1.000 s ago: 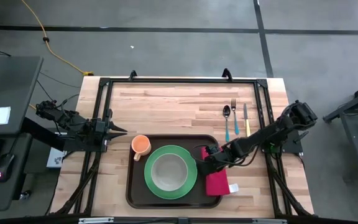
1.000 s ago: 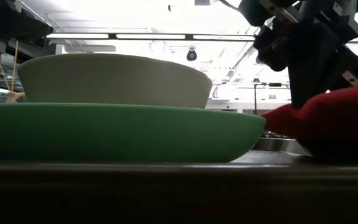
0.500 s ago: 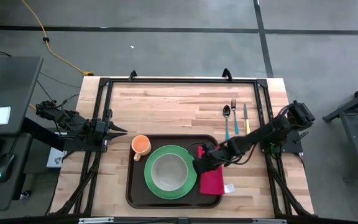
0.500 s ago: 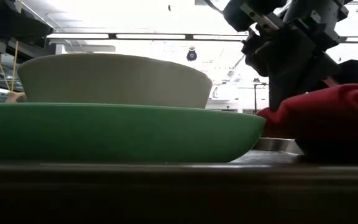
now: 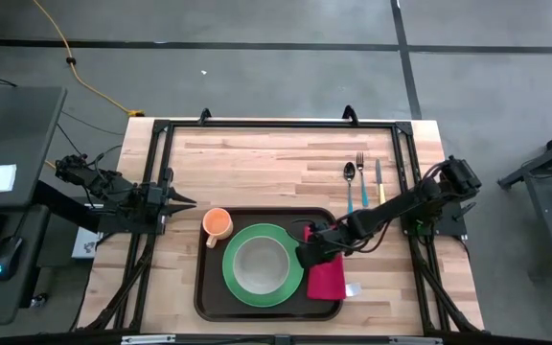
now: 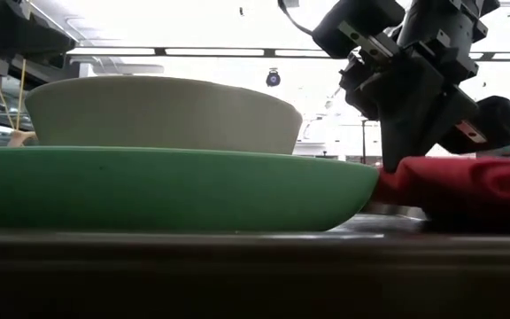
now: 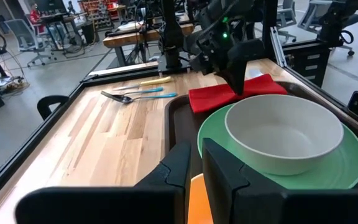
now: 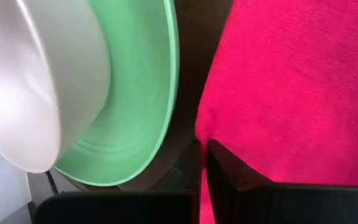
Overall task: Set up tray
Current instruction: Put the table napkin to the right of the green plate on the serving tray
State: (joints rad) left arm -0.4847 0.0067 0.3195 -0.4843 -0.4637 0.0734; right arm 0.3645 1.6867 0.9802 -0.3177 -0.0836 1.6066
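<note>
The bench [image 5: 276,158] carries the tray [image 5: 205,292] at its 6 o'clock edge, holding a green plate [image 5: 295,278] with a white bowl [image 5: 257,265] in it. A red napkin [image 5: 327,281] lies long axis 12-to-6 along the tray's 3 o'clock side. The right claw [image 5: 307,256], much nearer than the idle left claw [image 5: 182,200] at 9 o'clock, sits at the middle of the napkin's 9 o'clock edge beside the plate, fingers closed on the cloth edge.

The light wooden table [image 5: 257,158] carries the dark brown tray [image 5: 202,287], an orange cup [image 5: 218,224], and a spoon [image 5: 349,186], fork [image 5: 360,178] and knife [image 5: 379,182] lying side by side.
</note>
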